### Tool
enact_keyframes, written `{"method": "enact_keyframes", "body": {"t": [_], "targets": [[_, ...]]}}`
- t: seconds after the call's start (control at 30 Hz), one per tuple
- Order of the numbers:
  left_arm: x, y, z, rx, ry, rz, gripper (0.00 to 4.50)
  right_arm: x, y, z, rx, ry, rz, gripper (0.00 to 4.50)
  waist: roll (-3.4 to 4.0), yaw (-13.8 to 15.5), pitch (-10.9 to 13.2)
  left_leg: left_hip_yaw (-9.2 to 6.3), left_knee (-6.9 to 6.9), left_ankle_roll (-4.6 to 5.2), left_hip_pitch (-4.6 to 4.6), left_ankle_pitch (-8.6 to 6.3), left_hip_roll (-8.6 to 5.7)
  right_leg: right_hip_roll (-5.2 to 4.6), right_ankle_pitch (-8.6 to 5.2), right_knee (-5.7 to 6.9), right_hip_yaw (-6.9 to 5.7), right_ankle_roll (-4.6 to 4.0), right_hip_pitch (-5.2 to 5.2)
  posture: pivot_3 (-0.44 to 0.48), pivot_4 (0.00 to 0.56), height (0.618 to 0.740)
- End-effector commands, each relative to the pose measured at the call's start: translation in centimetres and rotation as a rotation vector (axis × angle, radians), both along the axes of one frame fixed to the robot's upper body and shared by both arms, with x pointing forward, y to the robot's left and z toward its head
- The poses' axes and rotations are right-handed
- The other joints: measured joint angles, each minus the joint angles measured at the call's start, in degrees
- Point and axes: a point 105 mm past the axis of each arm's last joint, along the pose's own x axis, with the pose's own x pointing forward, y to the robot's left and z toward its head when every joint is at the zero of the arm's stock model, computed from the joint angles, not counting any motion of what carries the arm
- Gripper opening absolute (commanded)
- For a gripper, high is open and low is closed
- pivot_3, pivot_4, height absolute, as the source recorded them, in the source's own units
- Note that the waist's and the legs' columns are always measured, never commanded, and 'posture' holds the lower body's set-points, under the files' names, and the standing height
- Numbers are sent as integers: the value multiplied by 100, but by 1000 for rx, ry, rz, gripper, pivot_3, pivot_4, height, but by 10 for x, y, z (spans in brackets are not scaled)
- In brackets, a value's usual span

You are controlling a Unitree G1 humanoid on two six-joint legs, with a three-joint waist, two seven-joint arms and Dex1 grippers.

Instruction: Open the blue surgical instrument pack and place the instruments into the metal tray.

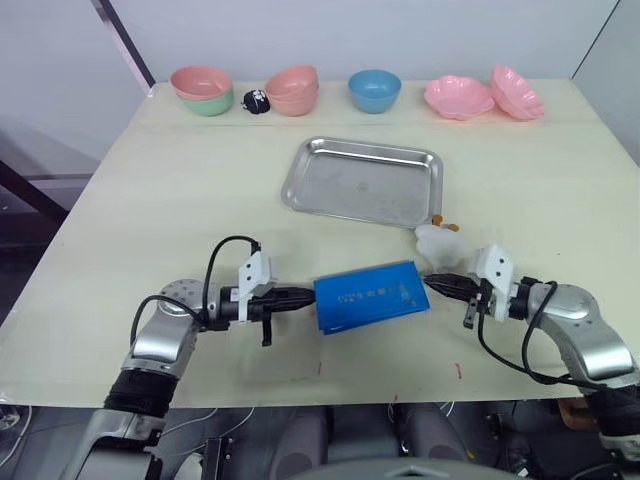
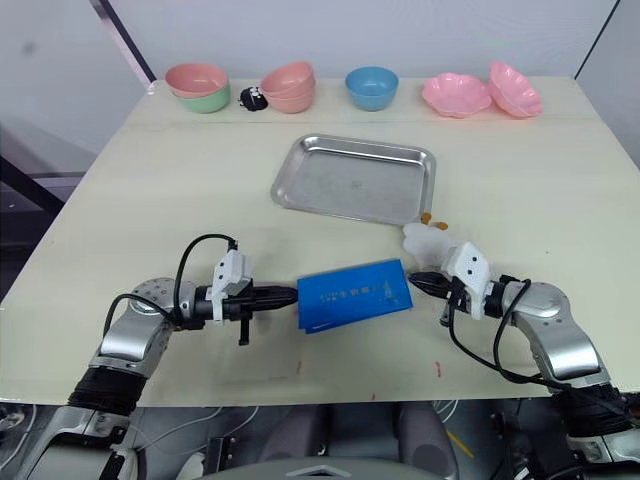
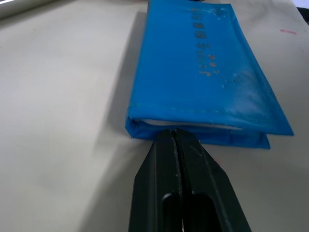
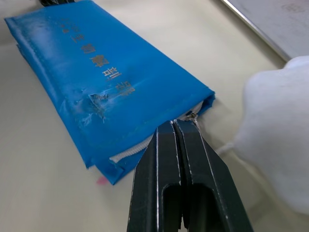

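The blue surgical instrument pack (image 1: 367,295) lies closed just in front of the metal tray (image 1: 364,180). My left gripper (image 1: 305,296) and right gripper (image 1: 432,281) press its ends, fingers together, holding nothing. Nudging it could bump the white toy (image 1: 437,241) beside it.

The blue surgical instrument pack (image 3: 203,72) looks like smooth, slightly glossy coated cloth, creased and scuffed, with stitched edges and pale metallic print. The metal tray (image 1: 364,181) is brushed, shiny steel. The bench (image 1: 150,190) is matt, pale and smooth. The fingers (image 4: 178,179) of the right hand (image 4: 175,126) are black matt plastic.
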Motion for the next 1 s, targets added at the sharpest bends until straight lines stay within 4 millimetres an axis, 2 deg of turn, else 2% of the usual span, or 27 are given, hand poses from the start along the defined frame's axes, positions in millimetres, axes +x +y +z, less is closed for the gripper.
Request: {"method": "enact_keyframes", "body": {"t": [0.03,0.23,0.6,1.0], "targets": [[0,-4,-2,-6,-2,-25,48,0,9,8,4,-44,32,0,0,-1,0,0,0,0,1,0,0,0,0,1,1,0,0,0,150,740],[3,-7,-6,-22,-5,-31,48,-8,13,5,14,-18,64,0,1,-1,-1,-3,0,0,2,0,0,1,0,4,-2,0,0,0,150,740],[23,-9,-5,-34,-42,7,48,-33,18,2,64,74,102,0,8,20,-6,-20,2,0,3,1,-1,1,0,4,-17,0,11,0,150,740],[17,-9,1,-30,-23,-39,48,-25,11,4,71,27,25,0,8,5,-6,-24,2,0,7,1,-1,1,0,2,-19,0,17,0,150,740]]}}
